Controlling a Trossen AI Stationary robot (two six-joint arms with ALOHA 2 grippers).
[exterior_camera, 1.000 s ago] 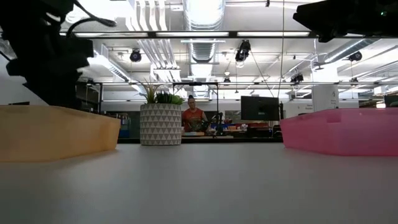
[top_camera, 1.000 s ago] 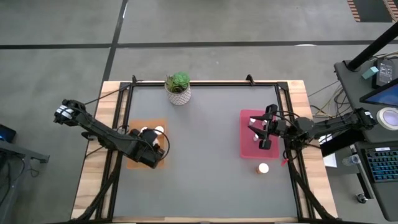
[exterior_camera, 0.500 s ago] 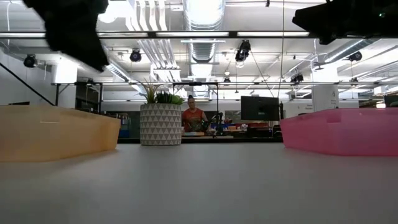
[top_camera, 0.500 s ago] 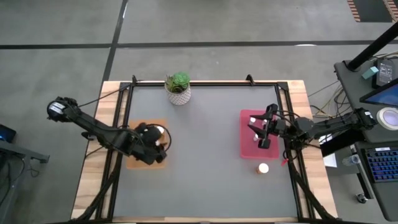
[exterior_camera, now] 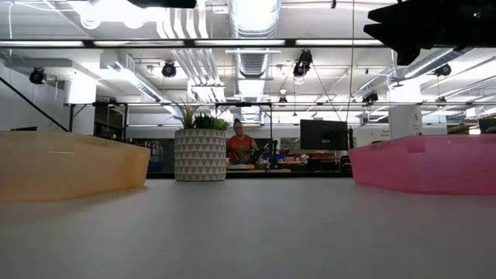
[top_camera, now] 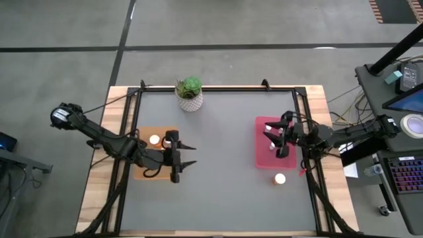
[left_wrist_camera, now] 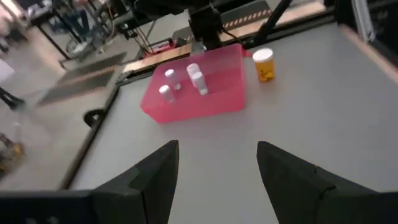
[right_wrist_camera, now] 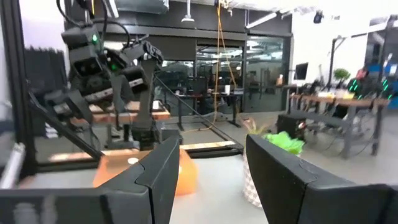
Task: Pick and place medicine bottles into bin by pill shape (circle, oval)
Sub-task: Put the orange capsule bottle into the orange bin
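Note:
One medicine bottle with an orange body (left_wrist_camera: 264, 64) and a white cap (top_camera: 279, 178) stands on the table just near of the pink bin (top_camera: 263, 155). Four slim white bottles (left_wrist_camera: 198, 81) stand inside that bin. At least two white-capped bottles sit in the orange bin (top_camera: 142, 173). My left gripper (top_camera: 190, 155) hangs open and empty beside the orange bin's right edge, pointing toward the pink bin; its fingers (left_wrist_camera: 155, 177) frame bare table. My right gripper (top_camera: 272, 140) hovers open over the pink bin with nothing between its fingers (right_wrist_camera: 158, 174).
A potted green plant (top_camera: 190, 92) stands at the far edge, centre-left. The grey mat between the two bins is bare. Black frame rails run along the table's left and right sides. A person sits in the room behind the table (exterior_camera: 240, 143).
My left gripper has risen out of the orange bin and moved toward the table's right. It has tipped from pointing down to nearly level and rolled about its own line. In the low view it has climbed out of the picture. The right arm has kept its place.

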